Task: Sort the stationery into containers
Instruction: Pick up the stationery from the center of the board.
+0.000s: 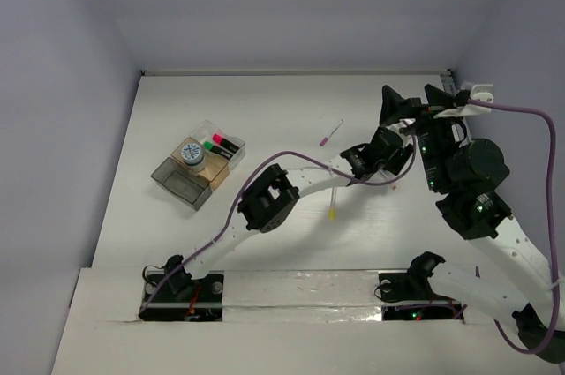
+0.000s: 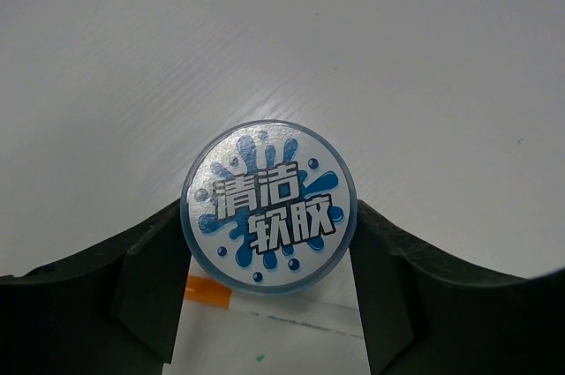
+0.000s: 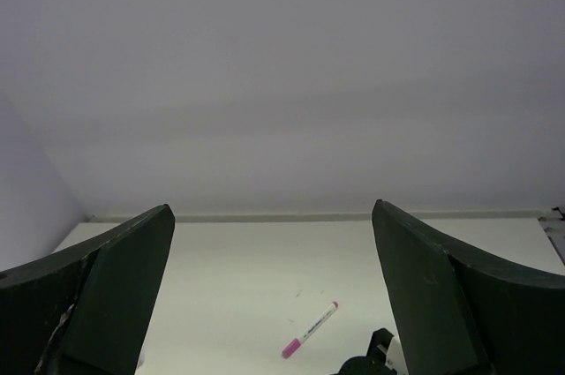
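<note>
Two tools | left tool (image 2: pixel 269 216): pinching blue-white disc (image 2: pixel 267 203), frame centre | right tool (image 3: pixel 272 212): spread; pink-tipped pen (image 3: pixel 311 329) lower centre

The disc (image 2: pixel 269 207) has a glossy, printed plastic face; the left pincer (image 2: pixel 270 247) is matt black plastic; the worktop (image 2: pixel 177 57) looks smooth, faintly grained white.
</note>
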Robot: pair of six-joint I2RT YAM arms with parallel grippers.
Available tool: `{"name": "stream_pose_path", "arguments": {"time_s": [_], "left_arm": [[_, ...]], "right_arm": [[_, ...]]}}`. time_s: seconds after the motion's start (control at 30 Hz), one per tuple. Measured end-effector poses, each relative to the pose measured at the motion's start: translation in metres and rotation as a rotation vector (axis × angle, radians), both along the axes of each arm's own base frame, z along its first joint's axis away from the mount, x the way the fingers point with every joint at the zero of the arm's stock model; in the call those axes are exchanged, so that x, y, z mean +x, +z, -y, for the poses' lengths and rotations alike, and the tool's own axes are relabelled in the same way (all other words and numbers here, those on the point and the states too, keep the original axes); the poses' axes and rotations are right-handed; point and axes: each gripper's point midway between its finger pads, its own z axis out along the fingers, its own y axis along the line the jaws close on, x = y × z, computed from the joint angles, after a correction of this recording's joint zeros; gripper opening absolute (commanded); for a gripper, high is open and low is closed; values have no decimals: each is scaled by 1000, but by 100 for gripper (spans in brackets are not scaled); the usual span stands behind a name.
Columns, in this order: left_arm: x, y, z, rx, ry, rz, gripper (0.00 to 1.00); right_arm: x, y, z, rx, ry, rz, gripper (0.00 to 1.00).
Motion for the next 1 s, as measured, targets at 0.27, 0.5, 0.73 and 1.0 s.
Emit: {"name": "stream_pose_path", "arguments": {"time_s": [0.27, 0.5, 0.73, 1.0], "left_arm": [[-8, 9, -15, -35, 16, 68, 29], [-14, 100, -64, -117, 71, 197, 29], [-6, 205, -193, -314, 317, 309, 28], [-26, 150, -382, -308, 726, 209, 29]], "right_arm": [[5, -5, -13, -28, 42, -8, 100], [5, -5, -16, -29, 59, -1, 100], [8, -11, -27, -39, 94, -14, 99], [15, -21, -46, -49, 157, -42, 99]]}}
